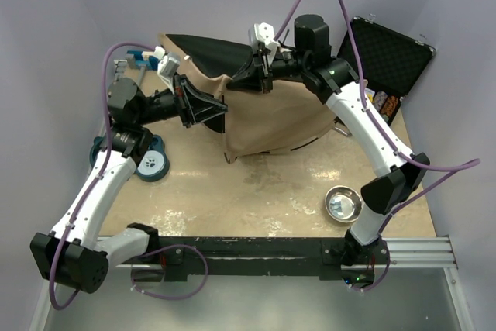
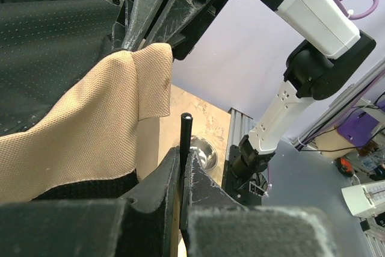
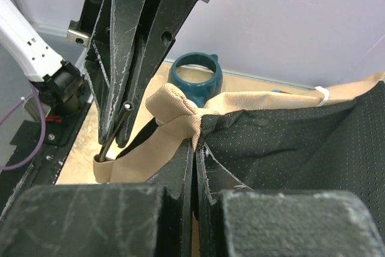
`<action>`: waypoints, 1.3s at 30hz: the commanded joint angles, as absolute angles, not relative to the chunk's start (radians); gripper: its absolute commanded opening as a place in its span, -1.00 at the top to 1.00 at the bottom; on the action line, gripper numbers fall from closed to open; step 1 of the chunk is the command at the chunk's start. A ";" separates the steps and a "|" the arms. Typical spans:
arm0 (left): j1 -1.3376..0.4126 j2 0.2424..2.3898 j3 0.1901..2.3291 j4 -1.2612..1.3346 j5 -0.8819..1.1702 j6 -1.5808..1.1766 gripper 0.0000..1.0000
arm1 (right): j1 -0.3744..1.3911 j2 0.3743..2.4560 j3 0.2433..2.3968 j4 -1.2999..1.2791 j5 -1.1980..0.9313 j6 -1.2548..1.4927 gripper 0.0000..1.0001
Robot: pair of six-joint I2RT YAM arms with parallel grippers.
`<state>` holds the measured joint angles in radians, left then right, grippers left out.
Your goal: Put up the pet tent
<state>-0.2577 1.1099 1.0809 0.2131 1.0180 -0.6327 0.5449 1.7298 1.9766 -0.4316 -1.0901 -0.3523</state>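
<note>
Fabric of the pet tent (image 1: 271,118) hangs lifted between my two arms at the far middle of the table (image 1: 232,199), and its lower part rests on the surface. My left gripper (image 2: 182,170) is closed on a thin black pole (image 2: 186,130), which stands up between the fingers. My right gripper (image 3: 195,148) is pinched tight on the tan hem (image 3: 180,109), just beside the left one. I judge this hold is for tension: one side fixes the pole end, the other pulls the cloth towards it. The steel bowl (image 1: 342,203) sits on the near right, well apart from the tent.

No legible text or labels
</note>
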 commanded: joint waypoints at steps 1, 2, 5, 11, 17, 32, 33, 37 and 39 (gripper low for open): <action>-0.258 1.137 1.098 0.132 0.976 -0.588 1.00 | 0.554 1.718 1.999 -0.485 -1.091 -0.420 1.00; -0.258 1.137 1.100 0.127 0.974 -0.581 1.00 | 0.554 1.717 1.997 -0.486 -1.091 -0.420 1.00; -0.258 1.138 1.098 0.117 0.974 -0.571 1.00 | 0.554 1.715 1.999 -0.488 -1.092 -0.420 1.00; -0.258 1.134 1.092 0.089 0.973 -0.549 1.00 | 0.554 1.720 2.013 -0.495 -1.118 -0.403 1.00; -0.247 1.131 1.085 0.075 0.991 -0.558 1.00 | 0.554 1.720 2.023 -0.495 -1.127 -0.376 1.00; -0.230 1.143 1.108 0.086 0.986 -0.566 1.00 | 0.564 1.700 1.990 -0.511 -1.144 -0.370 1.00; -0.230 1.143 1.109 0.087 0.986 -0.566 1.00 | 0.569 1.698 1.987 -0.517 -1.138 -0.376 1.00; -0.232 1.144 1.112 0.091 0.985 -0.571 1.00 | 0.591 1.700 1.988 -0.548 -1.118 -0.419 1.00; -0.232 1.144 1.114 0.094 0.986 -0.571 1.00 | 0.603 1.701 1.993 -0.572 -1.102 -0.446 1.00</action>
